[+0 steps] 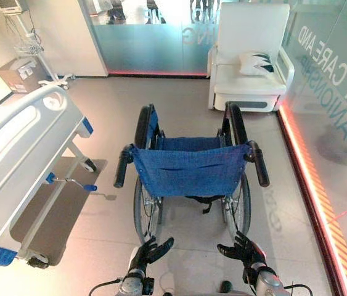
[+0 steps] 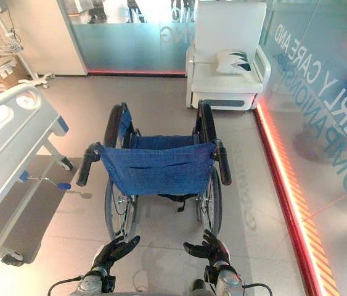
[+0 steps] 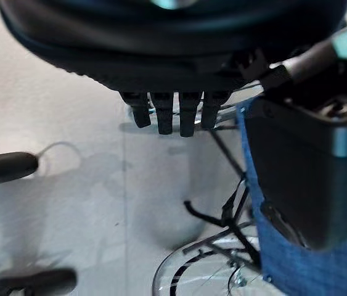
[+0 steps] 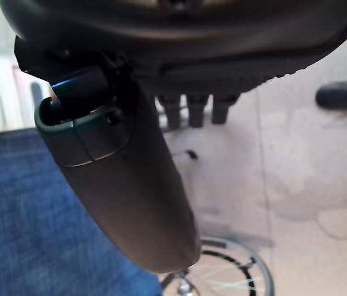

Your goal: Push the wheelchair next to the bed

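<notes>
Left eye view: pillow [image 1: 256,63] on white armchair [image 1: 247,86] beyond wheelchair [image 1: 188,169].

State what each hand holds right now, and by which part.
Nothing is held. The left hand and right hand hover open behind the wheelchair, below its push handles, touching neither.

Pale tiled floor [image 1: 284,228]; white armchair [image 1: 250,55] with cushion [image 1: 256,63] against frosted glass wall [image 1: 148,37]; cardboard box [image 1: 18,74] near the far-left corner.

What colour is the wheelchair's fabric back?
Blue; the wheelchair's backrest shows best in the left eye view.
</notes>
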You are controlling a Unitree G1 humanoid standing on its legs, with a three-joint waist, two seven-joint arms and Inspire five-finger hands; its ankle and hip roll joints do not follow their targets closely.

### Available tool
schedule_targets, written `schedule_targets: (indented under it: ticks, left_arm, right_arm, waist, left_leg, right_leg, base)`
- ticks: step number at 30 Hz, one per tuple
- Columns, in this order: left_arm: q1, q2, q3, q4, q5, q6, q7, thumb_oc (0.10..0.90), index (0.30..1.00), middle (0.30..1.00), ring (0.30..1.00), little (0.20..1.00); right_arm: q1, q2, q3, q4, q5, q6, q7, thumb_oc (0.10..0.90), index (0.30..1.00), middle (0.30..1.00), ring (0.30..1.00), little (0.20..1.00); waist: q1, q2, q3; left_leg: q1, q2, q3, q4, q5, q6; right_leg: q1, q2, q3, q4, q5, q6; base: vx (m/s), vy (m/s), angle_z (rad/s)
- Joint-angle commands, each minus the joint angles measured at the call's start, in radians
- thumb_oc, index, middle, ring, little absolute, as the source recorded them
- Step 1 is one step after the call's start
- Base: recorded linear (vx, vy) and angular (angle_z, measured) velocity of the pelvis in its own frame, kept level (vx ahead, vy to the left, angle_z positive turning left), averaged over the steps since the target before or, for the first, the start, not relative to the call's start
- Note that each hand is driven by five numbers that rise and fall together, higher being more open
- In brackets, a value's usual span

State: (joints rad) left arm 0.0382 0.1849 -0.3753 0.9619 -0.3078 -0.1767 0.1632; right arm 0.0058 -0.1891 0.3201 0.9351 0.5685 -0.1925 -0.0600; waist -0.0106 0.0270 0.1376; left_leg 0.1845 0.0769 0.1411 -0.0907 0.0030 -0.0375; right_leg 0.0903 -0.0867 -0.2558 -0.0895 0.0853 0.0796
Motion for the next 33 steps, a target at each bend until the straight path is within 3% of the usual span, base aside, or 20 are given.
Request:
schedule_targets:
  ticks: [1, 9, 17, 27, 33]
  left_arm:
    - [-0.095, 0.016, 0.003, -0.011, -0.022, -0.12, 0.039, 0.8, 0.9, 0.9, 0.9, 0.9]
    - [-0.109, 0.126, 0.153, -0.219, -0.05, -0.199, 0.162, 0.8, 0.9, 0.9, 0.9, 0.9]
    - [-0.184, 0.316, 0.344, -0.311, -0.074, -0.211, 0.164, 0.8, 0.9, 0.9, 0.9, 0.9]
    - [-0.308, 0.439, 0.36, -0.348, -0.122, -0.246, 0.215, 0.8, 0.9, 0.9, 0.9, 0.9]
    - [-0.373, 0.509, 0.36, -0.511, -0.166, -0.194, 0.043, 0.8, 0.9, 0.9, 0.9, 0.9]
  right_arm:
    - [-0.072, 0.011, -0.042, -0.071, 0.071, -0.072, 0.049, 0.8, 0.9, 0.9, 0.9, 0.9]
    - [-0.088, -0.078, -0.149, -0.264, 0.112, -0.1, -0.06, 0.8, 0.9, 0.9, 0.9, 0.9]
    - [-0.16, -0.245, -0.309, -0.357, 0.178, -0.132, -0.023, 0.8, 0.9, 0.9, 0.9, 0.9]
    - [-0.275, -0.356, -0.337, -0.458, 0.187, -0.197, -0.112, 0.8, 0.9, 0.9, 0.9, 0.9]
    - [-0.347, -0.404, -0.329, -0.606, 0.1, -0.167, -0.134, 0.8, 0.9, 0.9, 0.9, 0.9]
  waist:
    - [0.005, -0.024, 0.017]
    - [0.014, -0.033, 0.023]
    - [0.016, -0.03, 0.001]
    - [0.005, -0.016, -0.024]
    - [0.006, -0.015, -0.029]
  left_leg:
    - [-0.041, -0.063, -0.007, 0.003, 0.008, 0.031]
    - [-0.04, -0.061, -0.01, 0.003, 0.007, 0.032]
    - [-0.032, -0.063, -0.018, 0.003, -0.001, 0.025]
    - [-0.022, -0.067, -0.022, 0.003, -0.01, 0.022]
    - [-0.027, -0.064, -0.022, 0.003, -0.008, 0.019]
  right_leg:
    - [0.057, 0.011, 0.024, 0.03, -0.06, -0.008]
    - [0.061, 0.012, 0.026, 0.027, -0.058, -0.009]
    - [0.073, 0.006, 0.019, 0.017, -0.058, -0.005]
    - [0.085, 0.001, 0.021, 0.012, -0.068, 0.0]
    - [0.084, 0.001, 0.022, 0.011, -0.073, -0.001]
  base:
    - [0.03, -0.009, 0.0]
    - [0.0, -0.001, 0.0]
    - [0.02, 0.007, 0.0]
    - [0.01, 0.011, 0.0]
    - [0.0, 0.0, 0.0]
